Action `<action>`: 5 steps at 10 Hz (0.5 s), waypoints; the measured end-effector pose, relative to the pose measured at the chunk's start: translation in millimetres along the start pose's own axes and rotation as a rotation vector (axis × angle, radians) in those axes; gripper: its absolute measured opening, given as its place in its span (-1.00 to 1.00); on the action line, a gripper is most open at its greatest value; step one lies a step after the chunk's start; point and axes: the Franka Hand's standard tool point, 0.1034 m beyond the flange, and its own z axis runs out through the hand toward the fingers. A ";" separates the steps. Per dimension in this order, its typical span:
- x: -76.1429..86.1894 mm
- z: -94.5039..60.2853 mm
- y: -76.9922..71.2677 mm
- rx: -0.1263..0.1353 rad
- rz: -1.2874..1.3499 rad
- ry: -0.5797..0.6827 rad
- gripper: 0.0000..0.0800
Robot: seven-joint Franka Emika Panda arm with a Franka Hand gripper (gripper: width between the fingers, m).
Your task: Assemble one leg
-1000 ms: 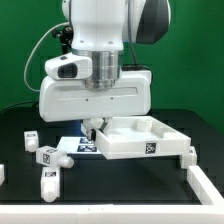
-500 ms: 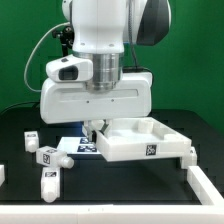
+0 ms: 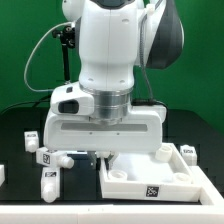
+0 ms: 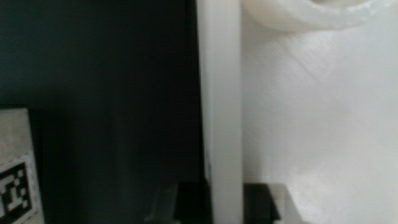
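My gripper (image 3: 103, 158) is low over the table and shut on the raised rim of the large white square panel (image 3: 150, 180). In the wrist view the rim (image 4: 222, 100) runs between my two dark fingers (image 4: 192, 203), which press it from both sides; my gripper (image 4: 228, 198) is closed on it. Three stubby white legs with tags lie at the exterior view's left (image 3: 32, 140), (image 3: 45, 156), (image 3: 47, 181). A round white post (image 3: 160, 153) stands on the panel and also shows in the wrist view (image 4: 329, 15).
Another white tagged piece (image 3: 187, 150) sits by the panel's far right corner. A white part (image 3: 2, 173) lies at the far left edge. A tagged white surface (image 4: 15, 165) shows beside the panel in the wrist view.
The arm has come down and toward the camera, and the panel has shifted with it toward the front of the table and slightly right. The legs at the left have not moved.
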 end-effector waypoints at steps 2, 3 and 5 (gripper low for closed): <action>-0.9 1.2 -0.2 0.000 0.000 -0.003 -0.86; -1.0 1.5 -0.2 0.000 0.000 -0.003 -0.86; 12.0 9.0 0.9 0.002 0.047 -0.032 -0.86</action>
